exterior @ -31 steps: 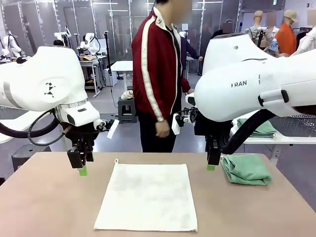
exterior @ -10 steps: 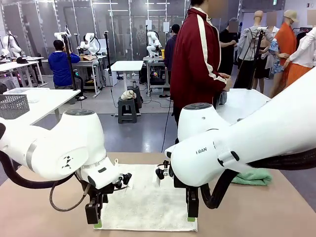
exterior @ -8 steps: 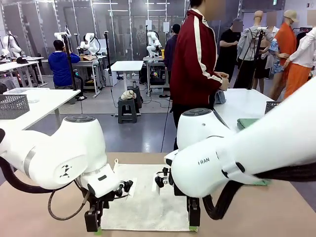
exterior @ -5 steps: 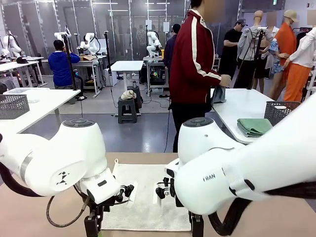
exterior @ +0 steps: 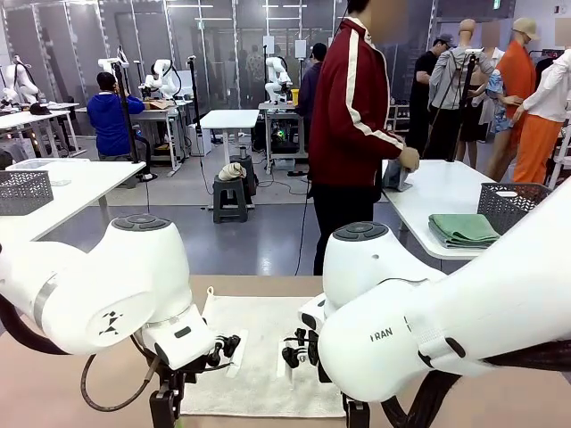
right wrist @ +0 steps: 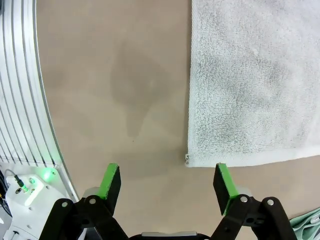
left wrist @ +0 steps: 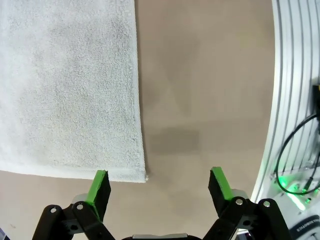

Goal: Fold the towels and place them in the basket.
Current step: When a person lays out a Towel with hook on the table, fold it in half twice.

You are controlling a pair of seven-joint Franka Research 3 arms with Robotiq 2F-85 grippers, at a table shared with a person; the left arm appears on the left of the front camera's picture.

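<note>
The cream-white towel (exterior: 259,355) lies flat on the brown table, with its loop at the far left corner. My left gripper (left wrist: 160,185) hangs open over the towel's near left corner (left wrist: 145,176), which sits just inside one green pad (left wrist: 100,186). My right gripper (right wrist: 167,182) is open over the near right corner (right wrist: 188,159). Nothing is held by either one. A sliver of the sea-green towel (right wrist: 306,223) shows at the edge of the right wrist view. A dark grey mesh basket (exterior: 522,203) stands on the white side table at the right.
A person in a red jacket (exterior: 355,125) stands at that side table, beside a folded green towel (exterior: 462,229). Another mesh basket (exterior: 22,191) sits on a table at the far left. A ribbed part of my own body runs close to both grippers.
Both arms have come nearer and lower, bringing the grippers down to the white towel's near corners. The person has shifted slightly at the side table.
</note>
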